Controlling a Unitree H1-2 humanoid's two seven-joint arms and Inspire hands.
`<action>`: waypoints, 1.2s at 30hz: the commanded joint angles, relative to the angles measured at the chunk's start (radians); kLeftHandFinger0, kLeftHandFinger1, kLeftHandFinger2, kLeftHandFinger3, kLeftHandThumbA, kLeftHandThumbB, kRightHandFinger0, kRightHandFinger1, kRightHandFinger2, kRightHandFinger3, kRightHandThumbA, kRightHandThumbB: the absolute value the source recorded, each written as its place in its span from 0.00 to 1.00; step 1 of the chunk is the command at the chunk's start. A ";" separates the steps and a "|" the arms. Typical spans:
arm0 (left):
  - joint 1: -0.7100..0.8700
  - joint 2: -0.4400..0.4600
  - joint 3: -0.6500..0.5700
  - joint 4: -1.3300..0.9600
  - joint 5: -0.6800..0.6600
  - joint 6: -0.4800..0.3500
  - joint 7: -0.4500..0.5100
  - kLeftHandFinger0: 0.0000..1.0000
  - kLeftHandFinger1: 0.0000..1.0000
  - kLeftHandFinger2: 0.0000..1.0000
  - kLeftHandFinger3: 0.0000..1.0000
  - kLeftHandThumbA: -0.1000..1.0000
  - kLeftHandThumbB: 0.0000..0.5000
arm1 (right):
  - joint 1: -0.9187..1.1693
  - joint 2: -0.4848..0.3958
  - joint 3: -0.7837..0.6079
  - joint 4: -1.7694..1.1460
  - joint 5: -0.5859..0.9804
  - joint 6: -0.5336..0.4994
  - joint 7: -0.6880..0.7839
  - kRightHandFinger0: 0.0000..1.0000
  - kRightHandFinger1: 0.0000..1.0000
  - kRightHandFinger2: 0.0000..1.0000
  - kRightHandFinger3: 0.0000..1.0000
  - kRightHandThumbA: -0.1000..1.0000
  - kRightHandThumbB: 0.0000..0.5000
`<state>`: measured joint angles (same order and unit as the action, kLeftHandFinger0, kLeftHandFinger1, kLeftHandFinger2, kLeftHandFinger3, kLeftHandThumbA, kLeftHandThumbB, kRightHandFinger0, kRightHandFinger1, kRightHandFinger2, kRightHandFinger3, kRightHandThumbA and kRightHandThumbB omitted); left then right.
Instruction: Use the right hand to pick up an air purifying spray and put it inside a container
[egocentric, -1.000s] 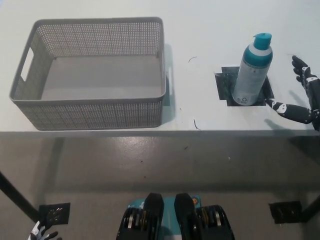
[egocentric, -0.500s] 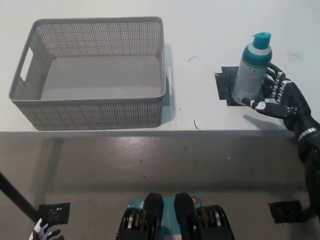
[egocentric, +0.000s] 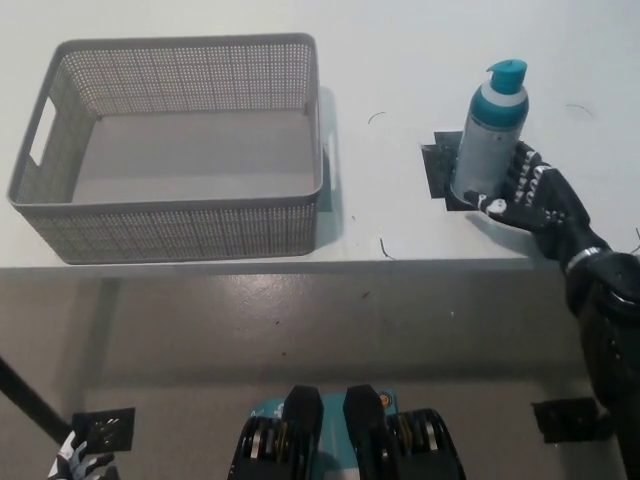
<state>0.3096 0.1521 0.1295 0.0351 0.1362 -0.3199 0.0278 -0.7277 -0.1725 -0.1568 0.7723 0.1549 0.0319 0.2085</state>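
The air purifying spray, a grey can with a teal top, stands upright on a dark square patch at the table's right. My black right hand comes in from the right and is open around the can's lower part, thumb in front and fingers behind it. The grey mesh basket, the container, sits at the table's left with nothing in it. Only a tip of my white left hand shows at the bottom left, below table height.
The white table's front edge runs across the middle of the view, with grey floor below it. Bare tabletop lies between the basket and the can. Dark floor plates lie at the lower corners.
My right hand has moved in from the far right edge to the can and is open around its lower part. The can still stands on its patch. The camera has shifted slightly.
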 joint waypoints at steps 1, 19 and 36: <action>0.008 0.016 0.004 -0.020 -0.002 -0.024 0.007 0.72 0.81 0.92 1.00 0.49 0.70 | -0.140 0.028 -0.043 0.102 0.080 -0.086 0.027 1.00 1.00 1.00 1.00 0.86 1.00; -0.033 0.013 -0.029 -0.028 -0.008 0.032 -0.018 0.70 0.78 0.92 1.00 0.46 0.75 | -0.468 0.143 -0.451 0.403 0.292 -0.193 -0.415 0.42 0.41 0.51 0.55 0.00 0.63; -0.026 0.029 -0.028 -0.018 0.000 0.030 -0.019 0.71 0.80 0.92 1.00 0.45 0.74 | -0.527 0.258 -0.368 -0.205 0.300 0.103 -0.489 0.34 0.32 0.44 0.42 0.00 0.81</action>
<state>0.2773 0.1574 0.1038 0.0357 0.1336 -0.2832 0.0158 -1.0801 0.0197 -0.6045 0.8092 0.4056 0.0190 -0.2374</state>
